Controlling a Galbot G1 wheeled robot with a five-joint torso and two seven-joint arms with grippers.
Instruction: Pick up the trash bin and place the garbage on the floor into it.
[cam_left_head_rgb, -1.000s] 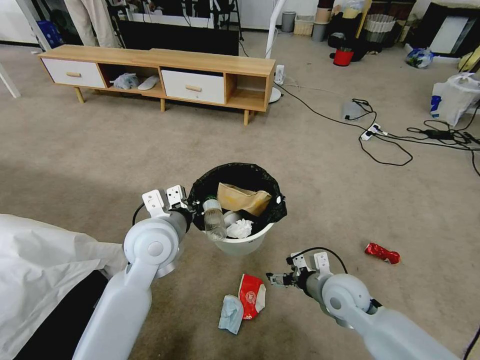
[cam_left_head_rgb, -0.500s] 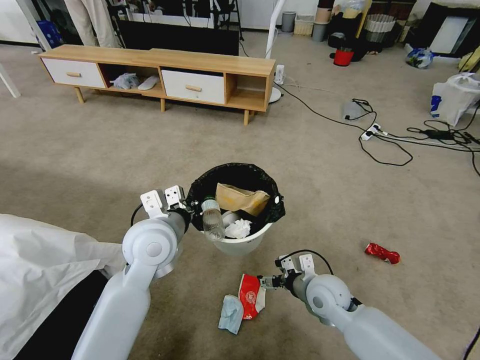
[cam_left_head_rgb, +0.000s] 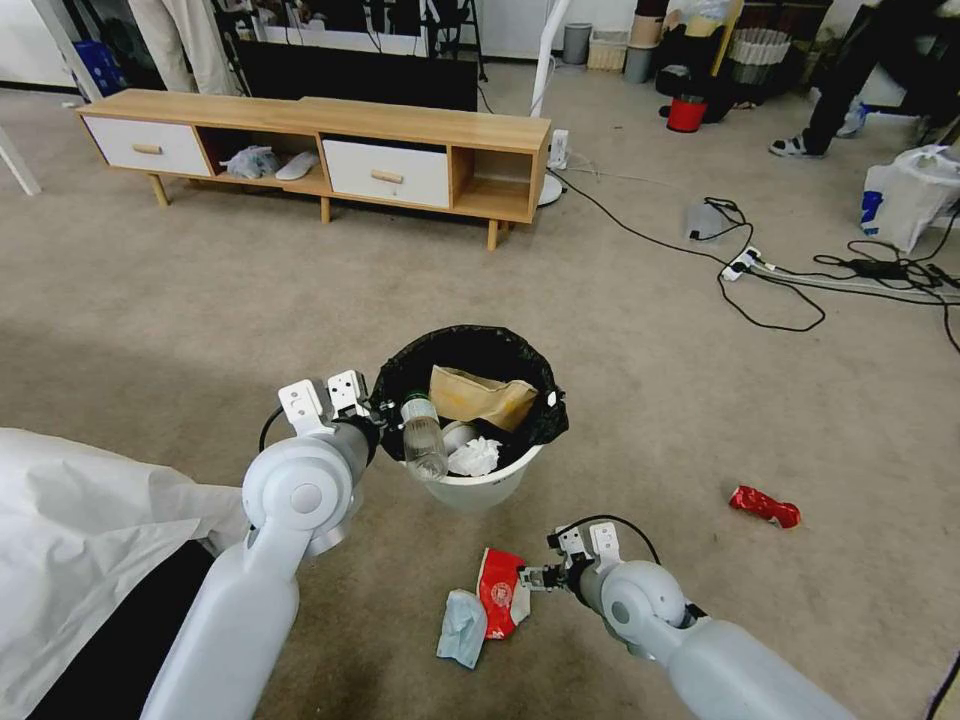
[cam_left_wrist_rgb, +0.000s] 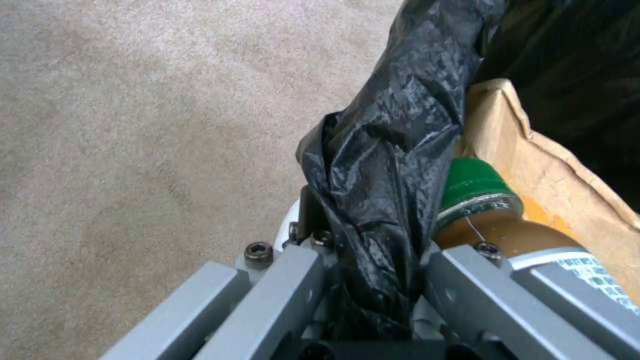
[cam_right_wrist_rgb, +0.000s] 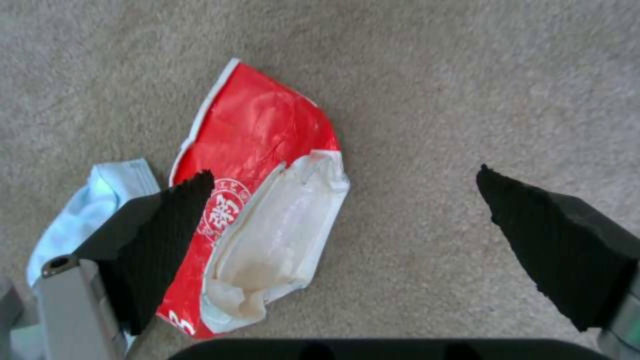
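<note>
From the head view, the left gripper (cam_left_head_rgb: 385, 410) is pinching the near-left rim of the trash bin (cam_left_head_rgb: 480, 488), its fingers closed on the black bag (cam_left_head_rgb: 470, 355) folded over the edge. Inside the bin, a brown paper bag (cam_left_head_rgb: 480, 396), a crumpled white tissue (cam_left_head_rgb: 473, 456) and a green-capped bottle (cam_left_head_rgb: 424, 438) are lying together, the bottle leaning against the rim near the gripper. Nearer the robot, the right gripper (cam_left_head_rgb: 527, 577) is hovering just beside the red-white packet (cam_left_head_rgb: 503, 590), which is touching the light blue mask (cam_left_head_rgb: 461, 626) on the carpet (cam_left_head_rgb: 200, 300). A red wrapper (cam_left_head_rgb: 764, 505) is lying well apart to the right.

Through the left wrist view, the grey fingers (cam_left_wrist_rgb: 293, 285) are clamping the crinkled black bag (cam_left_wrist_rgb: 380, 175), with the bottle's green cap (cam_left_wrist_rgb: 475, 187) just beside them and the paper bag (cam_left_wrist_rgb: 560, 175) behind.

Through the right wrist view, the right gripper (cam_right_wrist_rgb: 343, 200) is standing wide open above the carpet, one black pad (cam_right_wrist_rgb: 173, 230) overlapping the red-white packet (cam_right_wrist_rgb: 260, 165), the other over bare carpet. The mask (cam_right_wrist_rgb: 100, 200) is peeking out beside the packet.
</note>
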